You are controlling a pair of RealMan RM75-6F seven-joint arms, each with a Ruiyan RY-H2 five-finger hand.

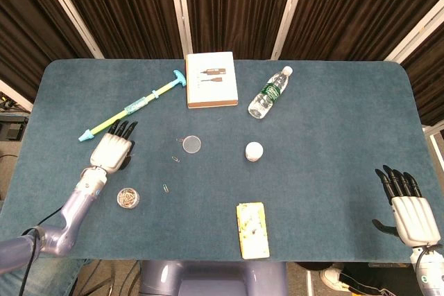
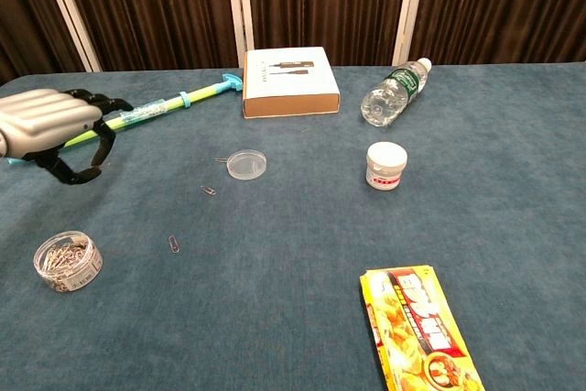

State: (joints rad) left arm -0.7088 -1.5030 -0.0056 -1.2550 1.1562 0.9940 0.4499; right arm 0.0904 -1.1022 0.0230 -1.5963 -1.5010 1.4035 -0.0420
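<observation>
Paper clip grasped. Left hand [image 1: 111,149] holding it, fingers spread and pointing at the yellow-and-blue syringe toy [image 1: 132,107], just short of it on the far left. Small tub of paper clips [image 1: 127,197] just near of that hand. Right hand [image 1: 405,207] open, idle at the near right edge. Grasp and lift apparently already made.

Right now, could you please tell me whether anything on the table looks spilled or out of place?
Three loose metal paper clips lie on the blue cloth, outside their clear round tub, whose clear lid lies apart. The plastic water bottle lies on its side.
</observation>
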